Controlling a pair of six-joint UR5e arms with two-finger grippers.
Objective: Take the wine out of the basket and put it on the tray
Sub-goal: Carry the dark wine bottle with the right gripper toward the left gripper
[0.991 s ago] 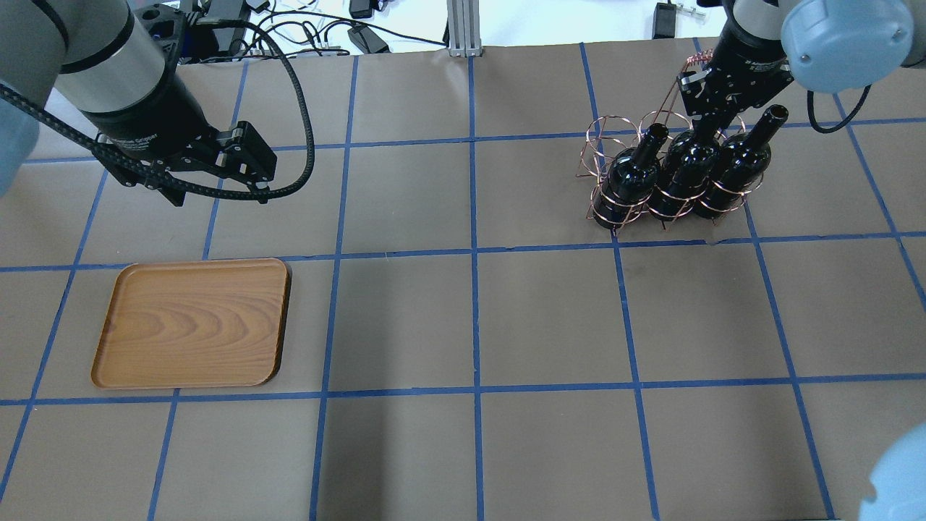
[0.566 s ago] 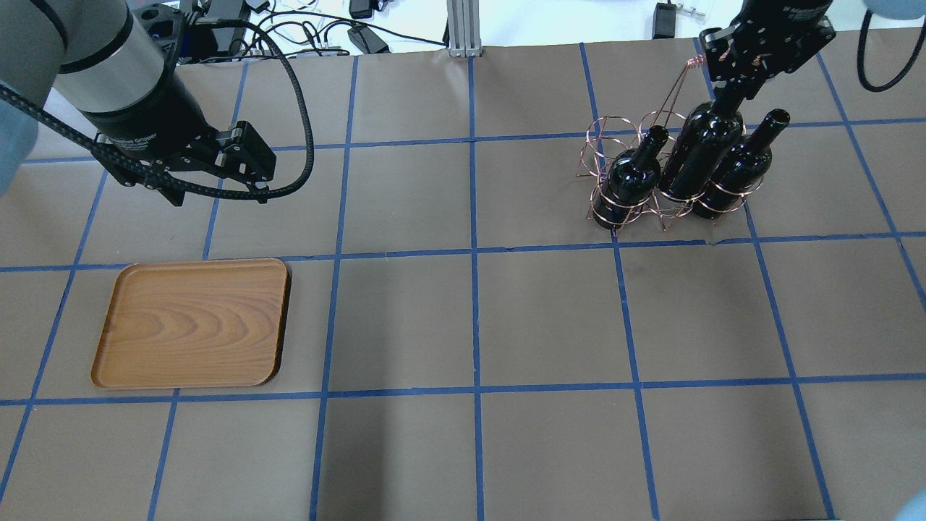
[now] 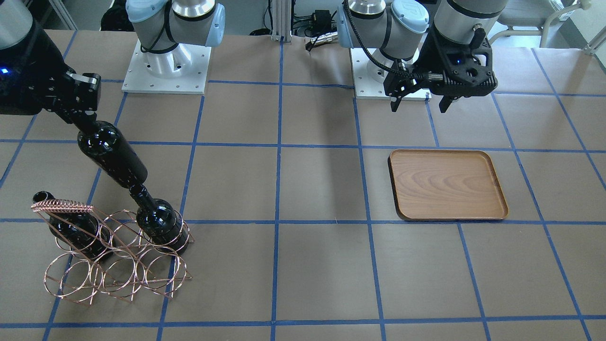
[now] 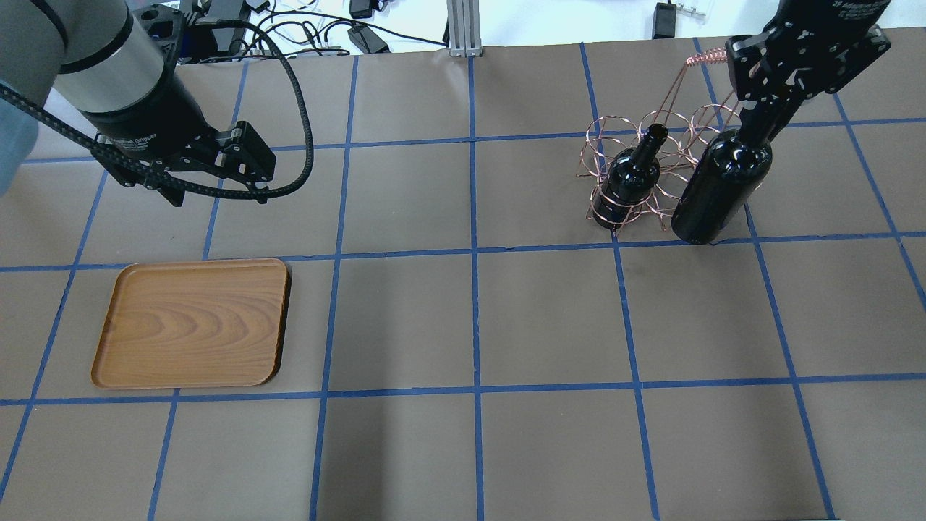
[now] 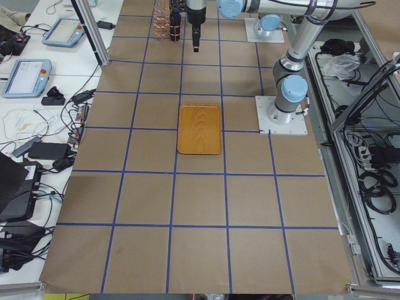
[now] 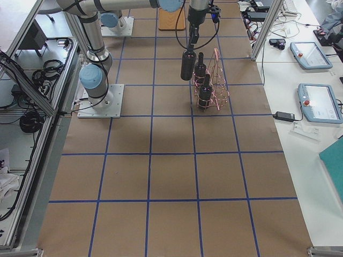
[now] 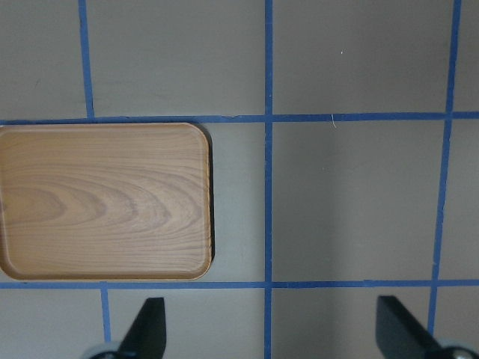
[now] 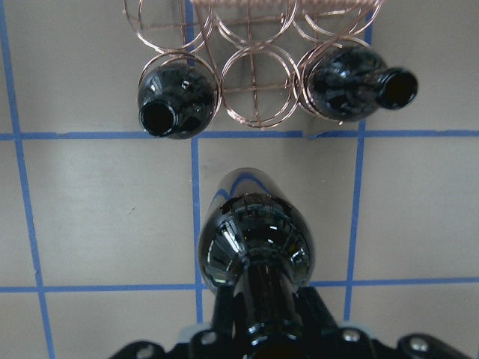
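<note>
Heads up: right claw (image 4: 772,116) is clamped on wine bottle (image 4: 720,189) at the neck only, hanging just beside basket (image 3: 113,270); tray (image 4: 192,325) well apart. Move fast and you risk swing or slip. Left claw (image 3: 419,105) apart, empty.

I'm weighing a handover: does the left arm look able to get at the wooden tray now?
Likely yes: the open left hand hangs near the wooden tray, on its robot side, nothing between them.

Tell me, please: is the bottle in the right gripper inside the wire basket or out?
Out. The wine bottle hangs from the right gripper, clear of the wire basket, whose middle ring is empty.
</note>
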